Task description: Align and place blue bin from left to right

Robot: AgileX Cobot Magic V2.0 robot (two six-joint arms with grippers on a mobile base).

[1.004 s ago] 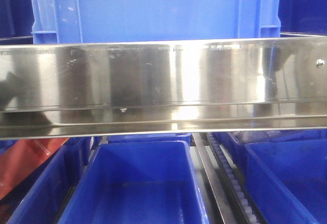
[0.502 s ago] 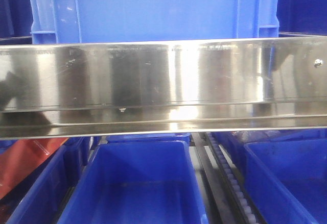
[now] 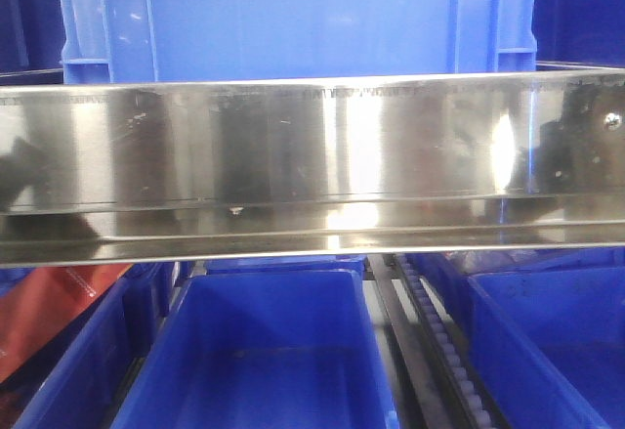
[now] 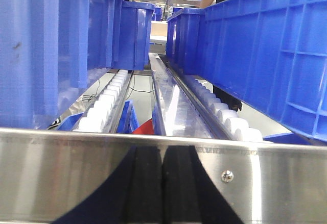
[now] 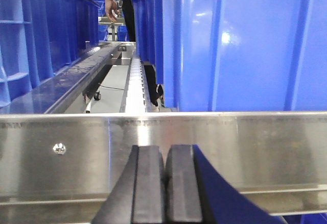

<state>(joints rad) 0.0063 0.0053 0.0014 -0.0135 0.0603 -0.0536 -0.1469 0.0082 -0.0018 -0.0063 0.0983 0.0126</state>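
Bin [image 3: 293,19] sits at 12 o'clock in our front view, on the rack just behind the steel rail [image 3: 312,165], its flat wall facing us and ribs near each corner. We judge it stiff, bulky and light if empty, with slick walls; the thick rim or the ribbed corners look the best places to push or hold, one arm per side. Our left end effector [image 4: 163,183] and right end effector [image 5: 166,183] both show black fingers pressed together with nothing between them, each low at 6 o'clock before the rail. Lower bins [image 3: 264,351] lie at 6 o'clock below. Against the frame a second ago, the bin has barely shifted; the bright reflection on the rail has moved toward 3 o'clock.
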